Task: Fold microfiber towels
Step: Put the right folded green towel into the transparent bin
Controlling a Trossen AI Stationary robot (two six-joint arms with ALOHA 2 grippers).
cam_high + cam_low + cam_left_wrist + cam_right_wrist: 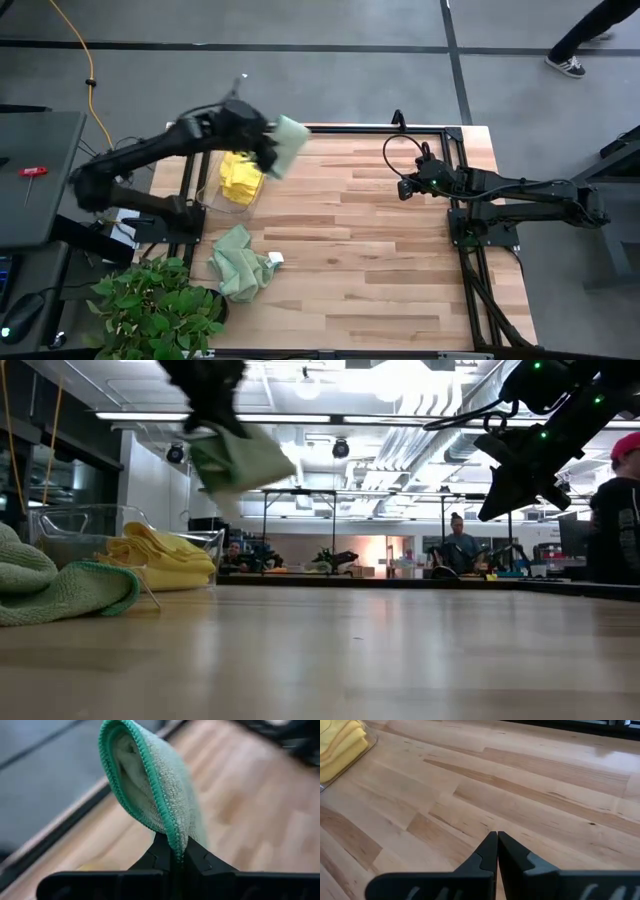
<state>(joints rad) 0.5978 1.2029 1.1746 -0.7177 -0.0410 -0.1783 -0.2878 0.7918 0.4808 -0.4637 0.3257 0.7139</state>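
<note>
Crumpled green towel [55, 588] at lower left foreground on table [400, 660]. Left gripper [178, 854] fingers clamped on second green towel [150, 785], lifted, upper left. Right gripper [497, 840] fingers closed, empty, right of frame.

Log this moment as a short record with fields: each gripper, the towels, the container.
left gripper: shut on a green towel, held in the air above the table's left rear part
right gripper: shut, empty, hanging above bare wood at the table's right rear part
yellow towels: piled in the clear container, below the left arm
second green towel: crumpled on the table near the plant
folding: already done on the held towel
</note>
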